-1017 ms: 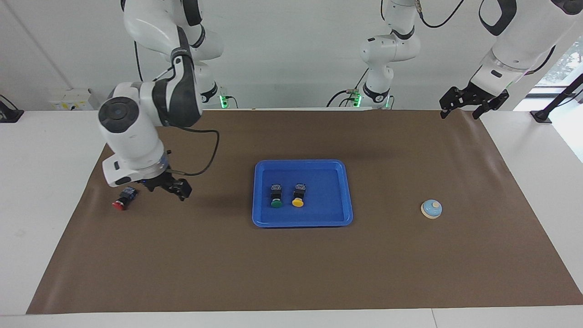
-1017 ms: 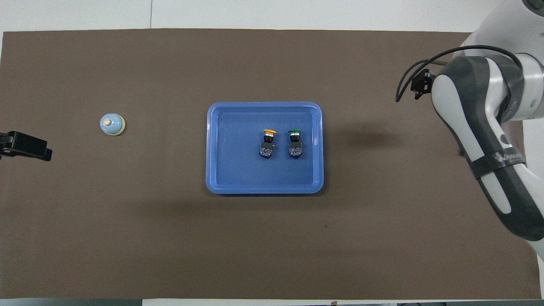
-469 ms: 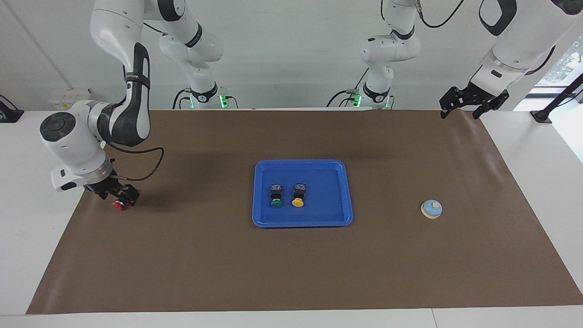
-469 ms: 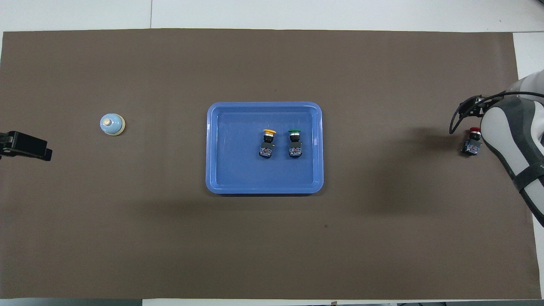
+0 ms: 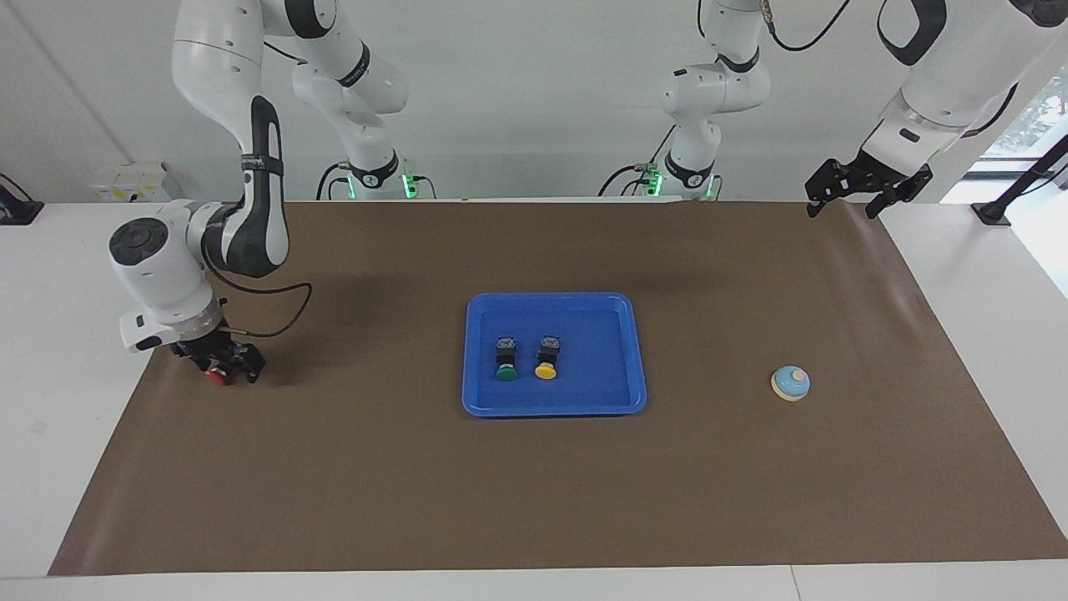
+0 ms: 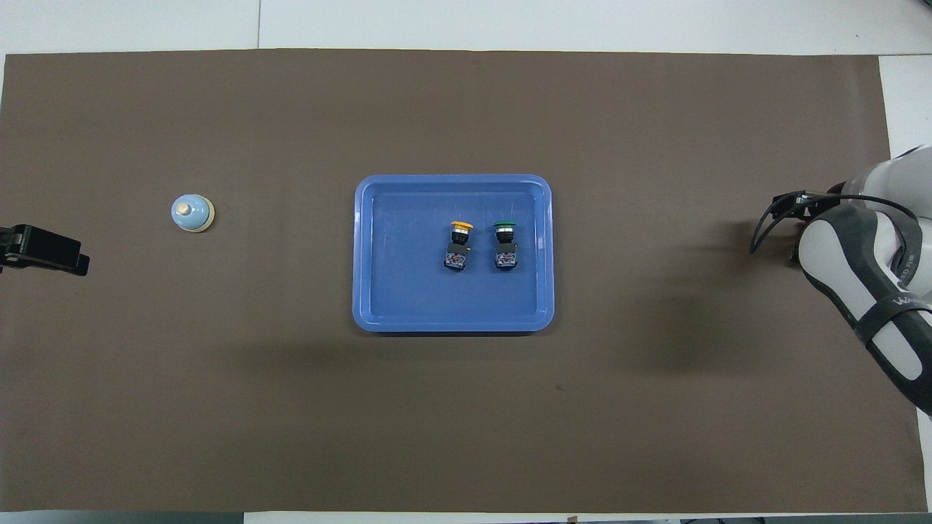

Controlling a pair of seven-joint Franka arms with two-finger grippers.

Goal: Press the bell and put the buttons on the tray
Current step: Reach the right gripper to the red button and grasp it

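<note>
Lowered since a moment ago, right gripper (image 5: 219,365) straddles the red button (image 5: 218,376) (grip unclear); closing, then carrying to tray (image 5: 476,351), seems next. Left gripper (image 5: 868,190) waits, open.

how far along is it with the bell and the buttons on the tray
Two of three buttons are in: the green button and yellow button lie side by side in the blue tray. In hand: the right gripper is down at the red button on the mat, toward the right arm's end. Left: carrying it to the tray. The left gripper waits, away from the bell.
</note>
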